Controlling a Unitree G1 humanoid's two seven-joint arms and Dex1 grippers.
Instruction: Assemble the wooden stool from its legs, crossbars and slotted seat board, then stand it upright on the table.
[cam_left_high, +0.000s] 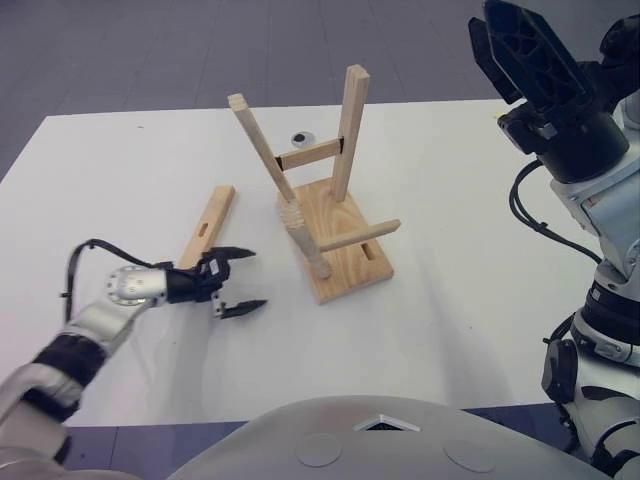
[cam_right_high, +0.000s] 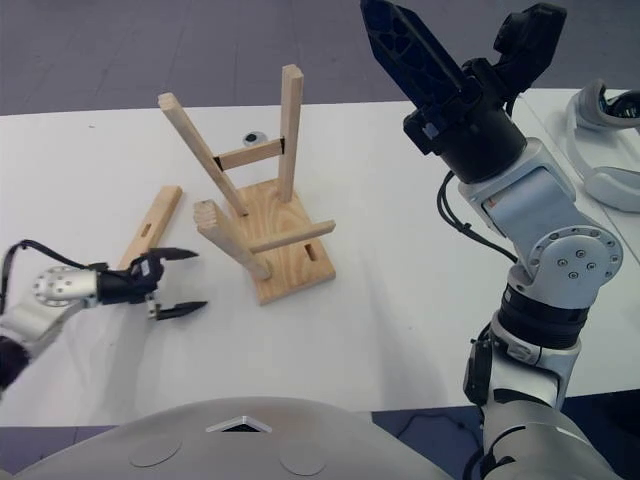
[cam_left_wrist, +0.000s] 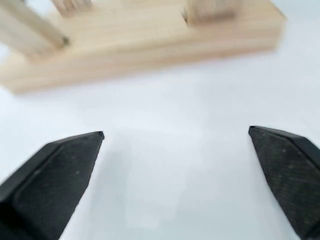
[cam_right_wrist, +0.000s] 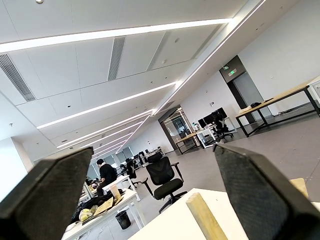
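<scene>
While the seat board (cam_left_high: 340, 272) is lying flat near the middle of the white table (cam_left_high: 450, 250), three legs are sticking up from it. At its far end an upright leg (cam_left_high: 350, 130) and a leaning leg (cam_left_high: 262, 145) are being joined by a short crossbar (cam_left_high: 310, 153). A third leg (cam_left_high: 303, 238) is leaning out of the board's near left part, and a second crossbar (cam_left_high: 360, 236) is running from it to the right, just above the board. A loose leg (cam_left_high: 208, 225) is lying flat on the table, near the board's left side and apart from it.

The left pincer (cam_left_high: 255, 279) is hovering low over the table just beside the loose leg's near end, gaping wide, holding nothing and pointing toward the board's edge. The right pincer (cam_right_high: 448, 30) is being held high at the table's right side, aiming upward, its fingers spread wide and gripping nothing. A small dark round object (cam_left_high: 300, 138) is sitting on the table behind the stool.
</scene>
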